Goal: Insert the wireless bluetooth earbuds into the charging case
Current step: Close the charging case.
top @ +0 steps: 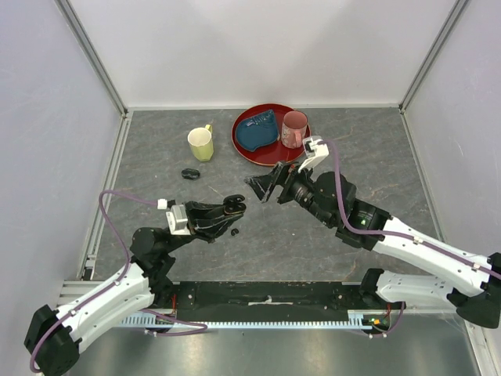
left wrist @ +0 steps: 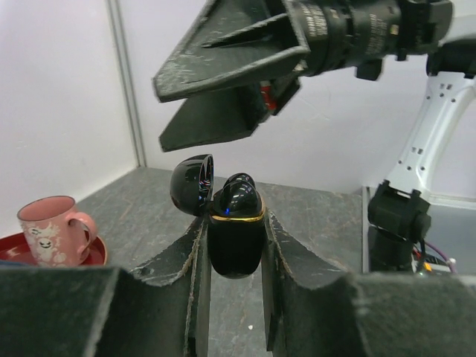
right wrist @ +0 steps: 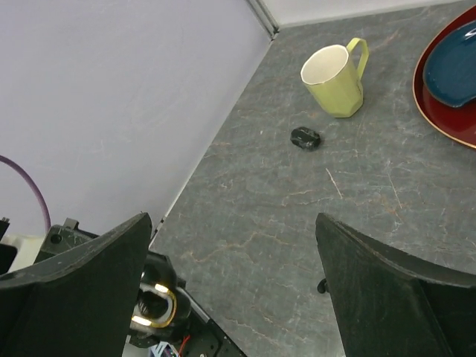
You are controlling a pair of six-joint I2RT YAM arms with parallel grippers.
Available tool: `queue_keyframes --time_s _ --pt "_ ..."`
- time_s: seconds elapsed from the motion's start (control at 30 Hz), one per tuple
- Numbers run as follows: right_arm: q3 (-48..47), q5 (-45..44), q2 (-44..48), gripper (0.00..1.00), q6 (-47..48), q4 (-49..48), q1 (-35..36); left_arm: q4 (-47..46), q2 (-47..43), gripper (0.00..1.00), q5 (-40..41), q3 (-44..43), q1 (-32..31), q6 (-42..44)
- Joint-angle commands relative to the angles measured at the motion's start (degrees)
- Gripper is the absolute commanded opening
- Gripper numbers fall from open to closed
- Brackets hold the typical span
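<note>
The left fingers were clamped on the lower body of the charging case. They held it upright with its lid swung back and its mouth facing up. A glossy rounded black shape sat in that mouth, probably one earbud already seated, though a second pocket could not be seen. The right fingers stood spread wide with nothing between them, hanging just above and beyond the open mouth of the case. The relation that mattered ran downward and toward the near edge. A loose earbud lay on the worktop just beside the left fingers, on their near side. In the right wrist view that earbud showed low down, against the inner edge of the finger on the right of that view. It was too small to tell which way its stem pointed. The left arm was the nearer, but its grip was taken up by the case. The pick would therefore likely fall to the free right arm, which would need to drop past the case and reach back toward the arm bases. A second black oval case lay well apart, near the yellow mug.
</note>
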State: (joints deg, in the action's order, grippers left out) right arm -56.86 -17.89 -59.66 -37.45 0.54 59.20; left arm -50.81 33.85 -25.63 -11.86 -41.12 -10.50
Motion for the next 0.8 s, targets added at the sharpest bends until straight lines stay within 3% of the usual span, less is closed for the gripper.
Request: queue_keyframes --time_s 0.0,0.4,0.77 --pt "-4.0 12.8 -2.4 0.98 -4.0 3.9 -4.5 1.0 1.0 0.02 -5.8 -3.4 0.0 1.6" --pt "-4.0 20.4 -4.9 0.96 -4.2 6.0 -5.8 2.0 4.6 0.02 -8.2 -5.2 0.1 2.5" --pt "-1.8 19.7 -4.4 0.96 -4.6 6.8 -5.7 1.0 5.8 0.02 -7.3 -5.1 0.0 2.9"
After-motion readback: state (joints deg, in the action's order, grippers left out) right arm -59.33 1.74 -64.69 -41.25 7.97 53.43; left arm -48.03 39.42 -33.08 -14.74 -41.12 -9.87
